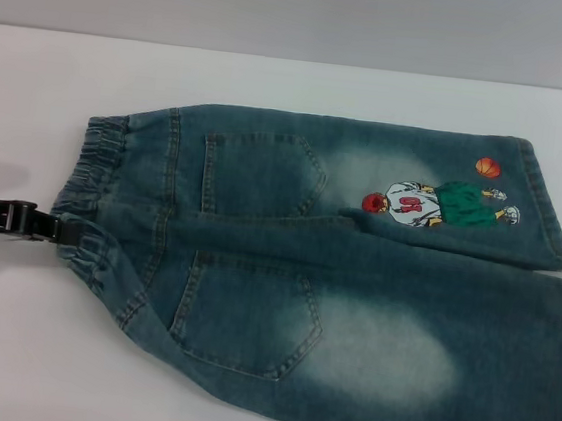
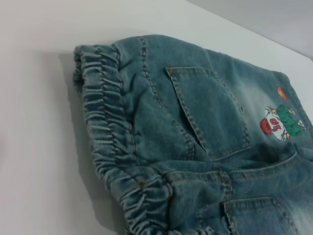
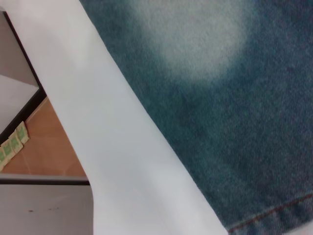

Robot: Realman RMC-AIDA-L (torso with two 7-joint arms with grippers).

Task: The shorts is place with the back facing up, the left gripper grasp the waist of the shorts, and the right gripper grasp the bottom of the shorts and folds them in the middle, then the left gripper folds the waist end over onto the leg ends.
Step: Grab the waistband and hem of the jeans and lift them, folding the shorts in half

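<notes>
Denim lies flat on the white desk [image 1: 31, 104], back side up, both pockets showing: the shorts [image 1: 351, 308] are spread with nothing folded yet, so the task looks to be at its very start.

Nearest the left claw [image 1: 70, 231] is the waist of the shorts [image 1: 97, 191], a gathered elastic band. The black claw reaches in level with the desk and meets that band about midway along it, its tip just entering the ruffles; its fingers are closed, pinching cloth. In the left wrist view the ruffled band [image 2: 105, 122] sits close below the camera, and no fingers show.

Beyond the waist come the two back pockets, then the faded patches, and farthest from the left claw the bottom of the shorts [image 1: 552, 214], with the cartoon basketball-player print [image 1: 432, 204] on the far leg just short of its hem.

The right claw does not appear in any view; its wrist camera looks down on the pale patch and a stitched hem [image 3: 274, 218] at the desk's edge, so it probably hovers over the near leg.

Judging by look, the denim is soft but fairly thick and not slippery. The bunched elastic offers a raised ridge to pinch; the flat hems lie tight to the desk and will likely be harder to get under.
</notes>
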